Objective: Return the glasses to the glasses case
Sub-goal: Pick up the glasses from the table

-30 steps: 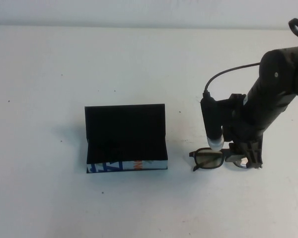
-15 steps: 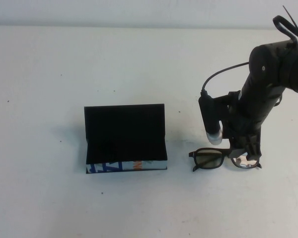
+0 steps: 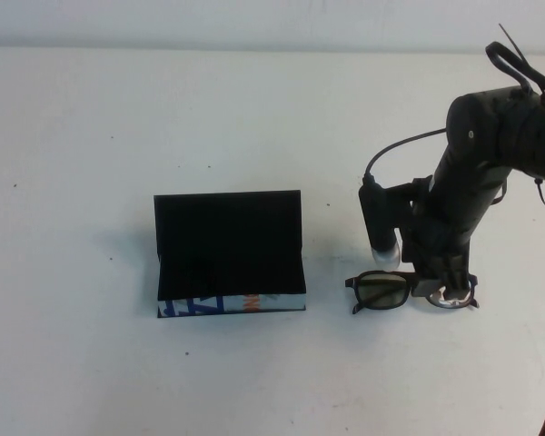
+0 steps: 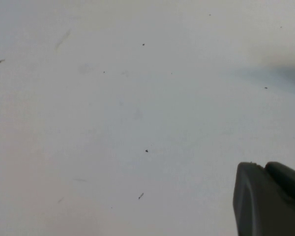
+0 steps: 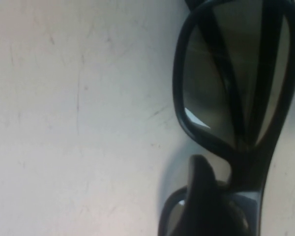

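Observation:
The black thick-framed glasses (image 3: 381, 291) lie folded on the white table, right of the glasses case (image 3: 229, 241). The case stands open, black lid up, with its light blue front (image 3: 232, 304) facing me. My right gripper (image 3: 445, 291) is down over the right half of the glasses, hiding most of that lens. In the right wrist view the glasses (image 5: 179, 88) fill the right half of the picture, and my right gripper (image 5: 250, 172) is open with one finger (image 5: 201, 196) over a lens and the other at the picture's edge, the frame between them. My left gripper (image 4: 263, 167) is shut and empty over bare table.
The white table (image 3: 118, 136) runs to a pale wall at the back. The right arm's cable (image 3: 400, 141) loops above the glasses. The left arm is out of the high view.
The right arm has swung more upright and its wrist shifted slightly left over the glasses. The glasses and the case have not moved.

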Robot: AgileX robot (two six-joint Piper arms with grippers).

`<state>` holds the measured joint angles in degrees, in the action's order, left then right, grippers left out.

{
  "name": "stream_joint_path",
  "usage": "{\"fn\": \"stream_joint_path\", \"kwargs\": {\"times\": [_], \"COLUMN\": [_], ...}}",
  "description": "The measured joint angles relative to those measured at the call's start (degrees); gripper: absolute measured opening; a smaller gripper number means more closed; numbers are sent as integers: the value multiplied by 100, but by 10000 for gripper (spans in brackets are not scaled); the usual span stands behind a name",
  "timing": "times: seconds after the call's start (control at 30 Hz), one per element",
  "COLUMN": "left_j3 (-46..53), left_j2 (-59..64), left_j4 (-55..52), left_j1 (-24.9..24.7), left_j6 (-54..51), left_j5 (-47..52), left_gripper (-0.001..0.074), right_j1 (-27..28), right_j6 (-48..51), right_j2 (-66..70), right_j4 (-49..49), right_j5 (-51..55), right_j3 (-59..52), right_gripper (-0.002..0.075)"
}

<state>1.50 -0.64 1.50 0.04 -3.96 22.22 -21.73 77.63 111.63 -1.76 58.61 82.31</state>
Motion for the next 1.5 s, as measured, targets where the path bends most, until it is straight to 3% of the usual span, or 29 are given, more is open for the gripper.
{"fn": "stream_joint_path", "kwargs": {"times": [0.87,1.0,1.3,1.5], "left_j3": [0,0,0,0], "left_j2": [0,0,0,0], "left_j4": [0,0,0,0], "left_j1": [0,0,0,0], "left_j6": [0,0,0,0], "left_j5": [0,0,0,0], "left_gripper": [-3,-3,-3,-3], "right_j1": [0,0,0,0], "right_j6": [0,-19,-32,-45], "right_j2": [211,211,142,53], "right_j4": [-109,-109,-84,-64], "right_j5": [-104,-38,80,276], "right_j3": [9,9,9,9], "right_gripper": [357,305,66,58]}}
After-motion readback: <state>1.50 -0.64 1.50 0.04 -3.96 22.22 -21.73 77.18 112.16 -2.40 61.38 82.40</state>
